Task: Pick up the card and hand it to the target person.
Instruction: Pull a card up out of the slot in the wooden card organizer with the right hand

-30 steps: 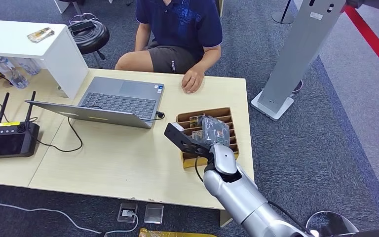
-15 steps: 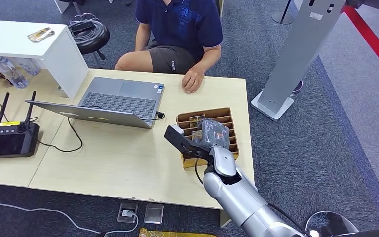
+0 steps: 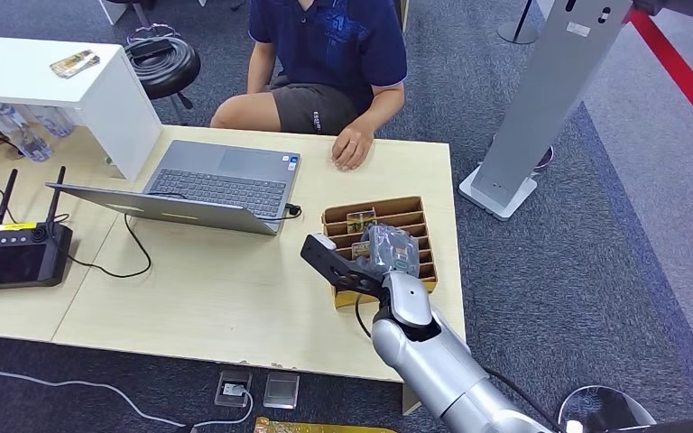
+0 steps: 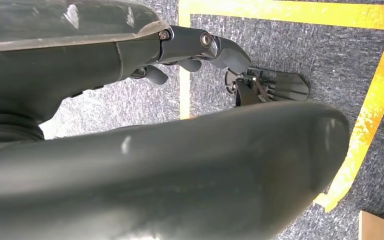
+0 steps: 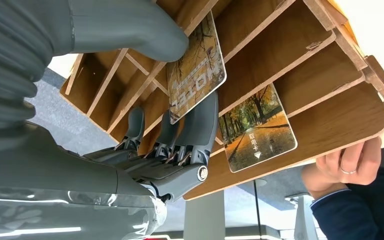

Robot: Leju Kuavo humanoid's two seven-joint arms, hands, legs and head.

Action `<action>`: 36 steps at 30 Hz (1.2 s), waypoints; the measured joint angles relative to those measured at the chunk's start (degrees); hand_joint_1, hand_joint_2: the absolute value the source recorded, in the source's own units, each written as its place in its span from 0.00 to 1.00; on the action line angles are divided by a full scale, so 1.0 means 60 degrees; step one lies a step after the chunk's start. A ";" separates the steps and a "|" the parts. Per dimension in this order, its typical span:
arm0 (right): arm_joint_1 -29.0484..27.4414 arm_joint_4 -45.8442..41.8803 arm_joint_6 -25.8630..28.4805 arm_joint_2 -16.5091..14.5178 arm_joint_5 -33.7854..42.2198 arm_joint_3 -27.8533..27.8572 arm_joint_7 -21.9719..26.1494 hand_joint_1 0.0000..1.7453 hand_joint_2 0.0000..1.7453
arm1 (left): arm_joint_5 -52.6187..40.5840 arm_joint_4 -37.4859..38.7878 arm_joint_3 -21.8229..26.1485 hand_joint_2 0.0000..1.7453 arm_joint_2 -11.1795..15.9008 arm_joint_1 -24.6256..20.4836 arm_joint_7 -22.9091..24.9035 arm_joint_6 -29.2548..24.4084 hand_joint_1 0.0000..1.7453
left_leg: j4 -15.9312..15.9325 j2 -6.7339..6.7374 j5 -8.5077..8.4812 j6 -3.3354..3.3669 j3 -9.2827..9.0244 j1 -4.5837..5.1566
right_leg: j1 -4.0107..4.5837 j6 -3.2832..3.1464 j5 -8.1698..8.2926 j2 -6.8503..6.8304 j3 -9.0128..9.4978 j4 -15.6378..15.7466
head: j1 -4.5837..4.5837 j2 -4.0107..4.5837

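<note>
The right hand [image 5: 145, 125] is down in the wooden card rack [image 5: 300, 65], and it pinches the card [image 5: 196, 75] that stands in one slot: the thick thumb lies on the printed face and the dark fingers [image 5: 200, 127] are behind the card, so the hand is clamped on it. The card is still partly inside its slot, between the thin dividers. In my judgement the hold is only on the near edge of the card, so the card can slip out or turn between thumb and fingers when the hand lifts. If the hand pulls at an angle, the card can also catch on a divider and drag the light rack over the table. A second card [image 5: 256, 131] stands farther over, past one empty slot, and the knuckles may push it out. The left hand [image 4: 200, 47] hangs over the carpet with its fingers curled in and nothing in them. Beyond the right hand, on the far side of the rack, the person's hand [image 3: 353, 150] rests on the pale wooden table [image 3: 235, 298]; the reach to it passes over the rack. To the left of the right hand there are an open laptop [image 3: 207, 188] and, farther away, a black controller [image 3: 16, 254]. To the right stands a grey pillar [image 3: 550, 99] on blue-grey carpet [image 3: 595, 271].
</note>
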State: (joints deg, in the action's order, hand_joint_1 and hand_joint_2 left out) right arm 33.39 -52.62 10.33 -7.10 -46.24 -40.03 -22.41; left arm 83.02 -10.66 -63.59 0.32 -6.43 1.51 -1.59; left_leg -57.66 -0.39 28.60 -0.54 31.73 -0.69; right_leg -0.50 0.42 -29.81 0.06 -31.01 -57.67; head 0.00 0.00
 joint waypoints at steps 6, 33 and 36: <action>0.0001 0.0031 -0.0040 -0.0044 -0.0002 -0.0045 0.0005 0.59 1.00 | 0.0036 0.0002 0.0049 0.00 -0.0010 0.0005 -0.0014 -0.0023 0.00 | -0.0007 0.0001 0.0004 0.0000 0.0004 0.0000 | -0.0001 0.0001 -0.0003 0.0002 -0.0004 -0.0006 | 0.0000 0.0000; 0.0070 -0.0089 0.0176 0.0088 0.0090 0.0045 0.0113 0.87 1.00 | 0.0204 -0.0005 0.0206 0.00 -0.0016 0.0021 -0.0154 -0.0050 0.00 | -0.0013 0.0002 0.0007 -0.0001 0.0006 0.0000 | 0.0000 0.0002 -0.0005 0.0004 -0.0004 -0.0012 | 0.0000 0.0000; -0.0002 -0.0809 0.0185 0.0309 0.0101 0.0113 0.0064 0.87 1.00 | 0.0239 -0.0003 0.0219 0.00 -0.0018 0.0023 -0.0150 -0.0033 0.00 | -0.0012 -0.0004 0.0005 0.0000 0.0008 0.0000 | 0.0000 0.0002 -0.0005 -0.0002 -0.0004 -0.0010 | 0.0000 0.0000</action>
State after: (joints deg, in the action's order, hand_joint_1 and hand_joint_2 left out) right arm 33.38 -57.47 11.45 -5.25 -45.64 -39.35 -22.03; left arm 84.45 -10.68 -62.27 0.22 -6.29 0.61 -1.79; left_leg -57.73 -0.41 28.63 -0.54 31.78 -0.70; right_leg -0.50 0.43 -29.84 0.05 -31.04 -57.73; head 0.00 0.00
